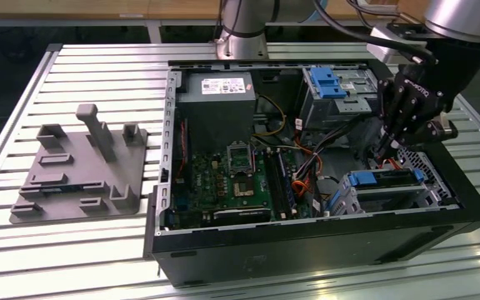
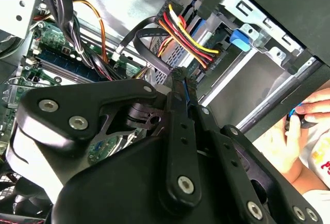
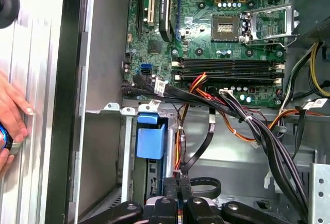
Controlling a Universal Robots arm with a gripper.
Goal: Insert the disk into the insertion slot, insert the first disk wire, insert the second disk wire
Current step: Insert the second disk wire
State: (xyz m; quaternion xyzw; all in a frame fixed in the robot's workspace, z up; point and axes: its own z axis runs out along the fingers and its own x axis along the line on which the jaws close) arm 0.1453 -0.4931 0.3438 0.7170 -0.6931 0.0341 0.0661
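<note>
1. Disk (image 1: 384, 179) sits inside the insertion slot (image 1: 390, 199) at the case's corner on the exterior view's right; its blue carrier handle (image 3: 150, 140) faces the motherboard (image 1: 235, 181). I judge the first step done.
2. Tool (image 2: 180, 79) is closed, fingertips pinched on a flat black wire (image 2: 149, 46) just above the slot; the red-and-yellow power bundle (image 2: 188, 35) hangs beside it.
3. Whether the wire's plug is seated cannot be told; its connector end is hidden behind the fingers (image 3: 175, 185).
4. Judgement: wire insertion is under way, and neither wire is confirmed home.
5. A person's hand (image 3: 13, 118) rests on the desk (image 1: 82, 250) outside the case wall.
</note>
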